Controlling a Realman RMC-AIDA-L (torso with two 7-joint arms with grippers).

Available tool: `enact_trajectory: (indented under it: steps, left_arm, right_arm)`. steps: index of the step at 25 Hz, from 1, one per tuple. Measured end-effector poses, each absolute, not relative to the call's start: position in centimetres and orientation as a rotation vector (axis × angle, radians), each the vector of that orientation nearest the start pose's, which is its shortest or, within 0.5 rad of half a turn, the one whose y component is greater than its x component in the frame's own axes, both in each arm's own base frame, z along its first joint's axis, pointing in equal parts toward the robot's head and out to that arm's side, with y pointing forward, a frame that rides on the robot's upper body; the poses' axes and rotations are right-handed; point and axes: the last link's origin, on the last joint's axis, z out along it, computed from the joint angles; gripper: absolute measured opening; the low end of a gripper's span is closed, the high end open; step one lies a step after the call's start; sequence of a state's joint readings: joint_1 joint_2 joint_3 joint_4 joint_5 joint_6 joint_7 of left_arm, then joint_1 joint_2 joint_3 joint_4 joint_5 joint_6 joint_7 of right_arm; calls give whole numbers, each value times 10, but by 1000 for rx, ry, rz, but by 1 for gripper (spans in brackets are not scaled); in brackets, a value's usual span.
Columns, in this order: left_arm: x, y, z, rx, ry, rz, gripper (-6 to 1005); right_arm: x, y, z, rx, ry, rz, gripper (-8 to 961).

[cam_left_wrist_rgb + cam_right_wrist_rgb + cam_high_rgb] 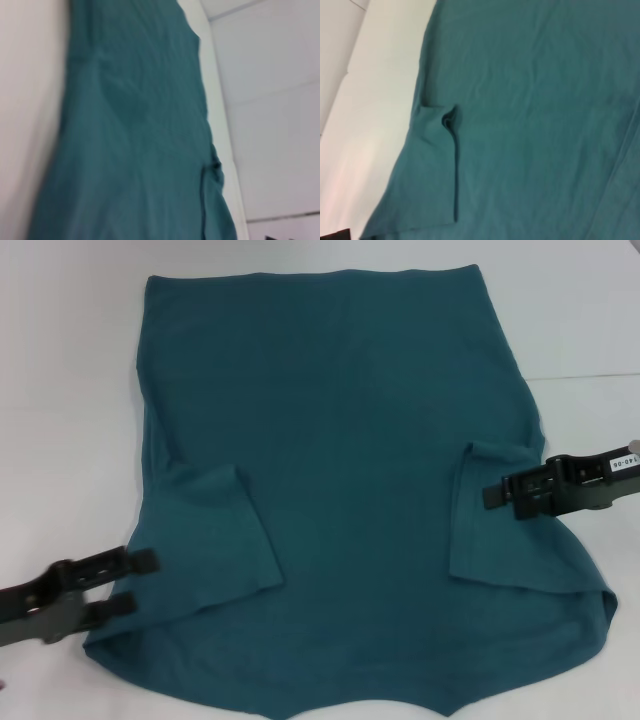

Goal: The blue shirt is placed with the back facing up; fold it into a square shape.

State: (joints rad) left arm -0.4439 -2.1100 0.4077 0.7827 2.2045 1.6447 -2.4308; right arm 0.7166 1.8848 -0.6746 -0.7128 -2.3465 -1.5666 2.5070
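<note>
- Both sleeves of the blue shirt [345,470] already lie folded in over the body: left sleeve flap [225,545] and right sleeve flap [500,525]. The shirt lies flat on the white table [60,390], hem at the far side, collar end nearest the robot.
- Left gripper [150,582] sits at the shirt's left edge by the near corner. Two fingers visibly apart, nothing between them; I can't tell whether they touch the cloth edge.
- Right gripper [492,492] is over the right sleeve flap, near its upper fold. Fingers look wide apart with no cloth pinched.
- My read: sleeves done, next comes a side or lengthwise fold to bring the body toward a square.
- To do it well: grab the edge layers together, sleeve flap included, or the flap will slip out on the lift.
- Pinch right at the edge, not inboard, since soft knit bunches under the fingers.
- Lift both sides evenly; the right edge [575,540] bulges outward near the shoulder, so expect a skewed fold line unless that side is pulled straight first.
- Right wrist view shows a small pucker [447,119] at the sleeve fold's corner. Flatten it or it'll get trapped under the next layer.
- Left wrist view shows the shirt running lengthwise with mild wrinkles [130,110]; it needs tension during the carry.
</note>
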Motion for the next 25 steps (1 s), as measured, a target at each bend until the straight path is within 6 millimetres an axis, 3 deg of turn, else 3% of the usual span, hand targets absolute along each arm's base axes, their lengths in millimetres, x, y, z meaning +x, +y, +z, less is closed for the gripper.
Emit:
enact_trajectory:
  steps: [3, 9, 25]
  left_arm:
    - [-323, 292, 42, 2102, 2366, 930, 907]
    - [-342, 284, 47, 2041, 2531, 859, 904]
    - [-349, 285, 32, 1993, 2610, 760, 892]
  right_arm:
    - [265, 385, 74, -2280, 1822, 306, 719]
    - [264, 386, 74, -2274, 1815, 313, 719]
    - [265, 387, 74, -2267, 1817, 319, 720]
